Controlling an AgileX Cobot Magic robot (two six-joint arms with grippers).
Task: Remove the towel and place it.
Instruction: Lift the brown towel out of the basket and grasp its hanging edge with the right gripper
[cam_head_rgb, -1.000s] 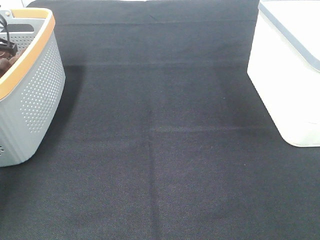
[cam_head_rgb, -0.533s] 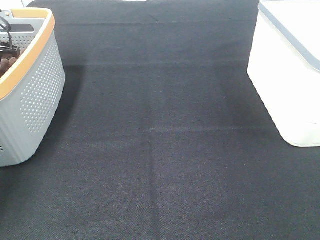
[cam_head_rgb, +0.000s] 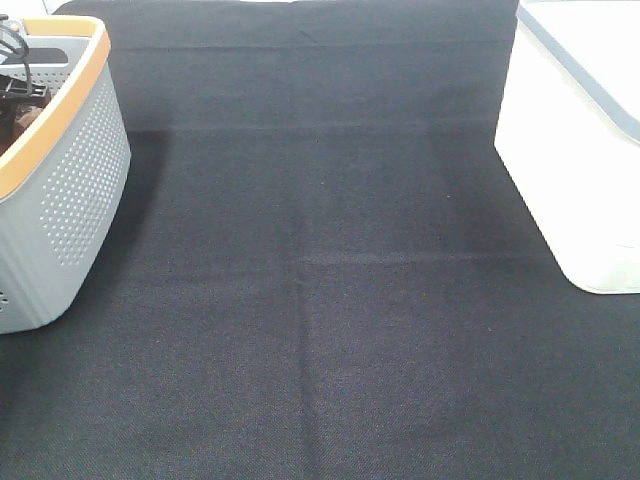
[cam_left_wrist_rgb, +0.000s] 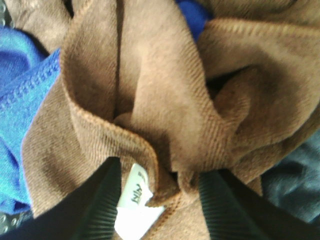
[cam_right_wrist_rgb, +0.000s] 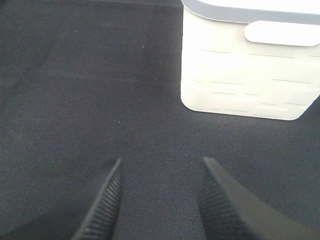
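Fingers (cam_left_wrist_rgb: 106, 200) of my left gripper (cam_left_wrist_rgb: 162, 170) are spread, ribbed inner faces turned toward each other, and pushed down into the brown towel (cam_left_wrist_rgb: 150, 90). A bunched fold of the towel and its white label (cam_left_wrist_rgb: 131, 196) sit in the gap between them. The gap is wide, so I read this as straddling the fold and not pinching it; whether the pads press the cloth I cannot tell. My left wrist points steeply down into the grey basket (cam_head_rgb: 70, 180) with the orange rim, which stands at the far left corner of the tabletop. In the high view only dark cabling of that arm shows above the rim, with a sliver of brown beside it. The towel lies crumpled in the basket, on top of the pile. A blue cloth (cam_left_wrist_rgb: 25, 100) is touching it, partly tucked under its folds, and a darker grey-blue cloth (cam_left_wrist_rgb: 295, 185) lies against its other side. My right gripper (cam_right_wrist_rgb: 161, 162) hangs over the black table cover (cam_head_rgb: 320, 280), fingers likewise apart, nothing between them, angled toward the white bin (cam_right_wrist_rgb: 240, 75). That bin (cam_head_rgb: 570, 170) stands at the right edge of the tabletop, toward the far side, well apart from the basket. The right arm does not show in the high view.
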